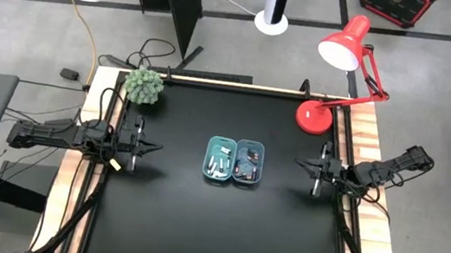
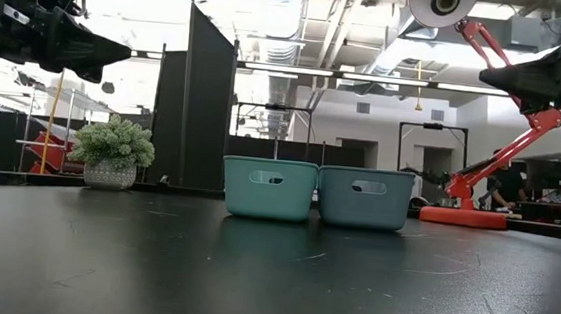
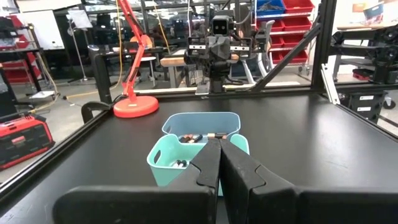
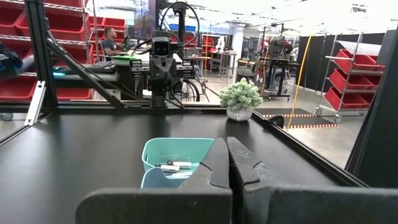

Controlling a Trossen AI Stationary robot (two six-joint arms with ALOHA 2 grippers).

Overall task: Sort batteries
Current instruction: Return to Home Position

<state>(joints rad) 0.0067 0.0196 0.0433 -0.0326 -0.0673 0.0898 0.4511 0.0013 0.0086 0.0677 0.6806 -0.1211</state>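
Two small trays stand side by side at the table's middle: a teal tray point(image 1: 219, 159) holding white batteries point(image 1: 219, 164) and a blue tray point(image 1: 249, 163) holding dark batteries point(image 1: 246, 166). In the low view the teal tray point(image 2: 269, 188) and blue tray point(image 2: 365, 198) rest on their bases. White batteries point(image 4: 175, 165) show in the right wrist view, dark ones point(image 3: 191, 138) in the left wrist view. My left gripper point(image 1: 156, 145) hovers shut left of the trays, above the table. My right gripper point(image 1: 298, 161) hovers shut to their right.
A potted plant point(image 1: 143, 86) sits at the far left corner and a red desk lamp point(image 1: 329, 81) at the far right corner. The black tabletop point(image 1: 212, 230) lies bare around the trays. A person sits in the room beyond the table.
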